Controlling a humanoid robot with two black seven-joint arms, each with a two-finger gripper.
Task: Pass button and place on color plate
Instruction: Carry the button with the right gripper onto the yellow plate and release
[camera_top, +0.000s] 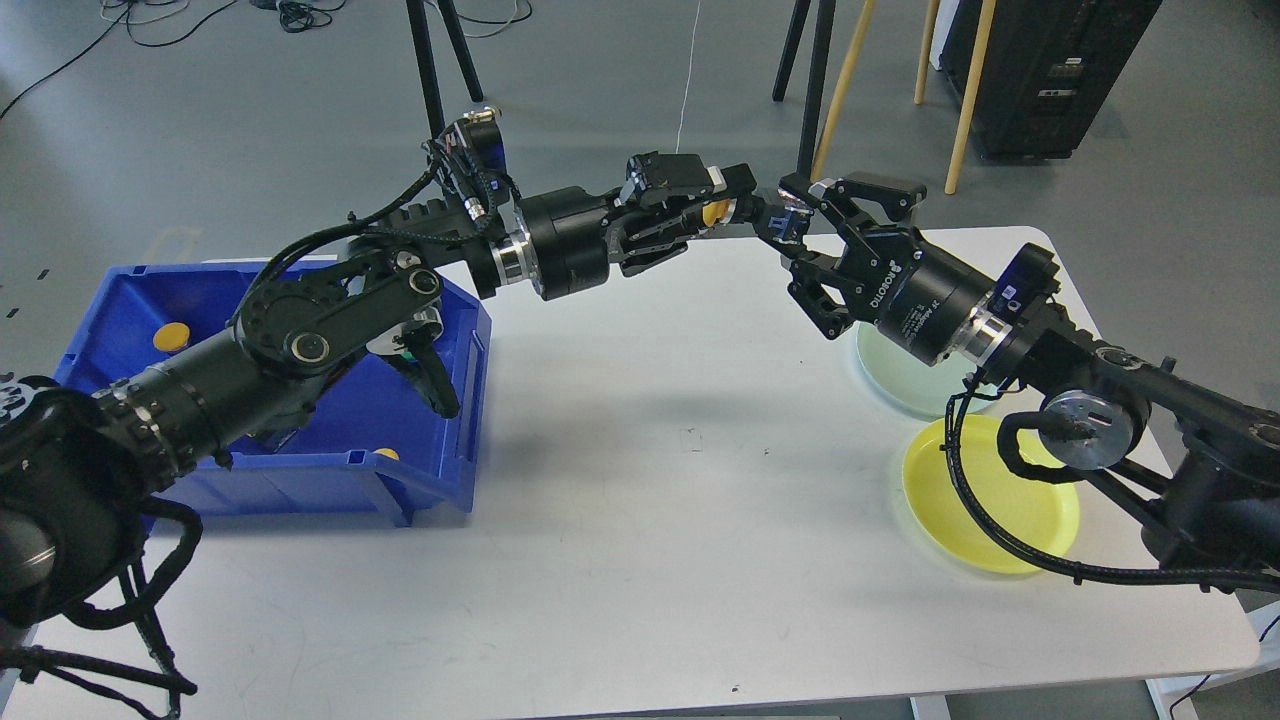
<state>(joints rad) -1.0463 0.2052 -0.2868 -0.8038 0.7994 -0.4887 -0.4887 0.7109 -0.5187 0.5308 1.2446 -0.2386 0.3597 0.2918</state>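
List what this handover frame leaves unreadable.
- Head view: button mostly hidden by left end effector fingers; shape unclear.
- Green plate largely covered by right arm.
- Right end effector: contact with button not discernible.
- Bin interior partly blocked by left arm.

Above the far middle of the white bench (640, 480), the left end effector (735, 205) and the right end effector (800, 235) meet tip to tip. The left end effector's fingers pinch a yellow button (716, 212). The right end effector's fingers are spread apart, their tips just beside the button; whether they touch it cannot be told. A blue bin (440, 470) sits at the bench's left edge, with a yellow button (171, 336) near its far wall and another (387, 454) by its front lip. Near the right edge lie a pale green plate (890, 385) and, closer to the front, a yellow plate (985, 515), both partly hidden by the right arm.
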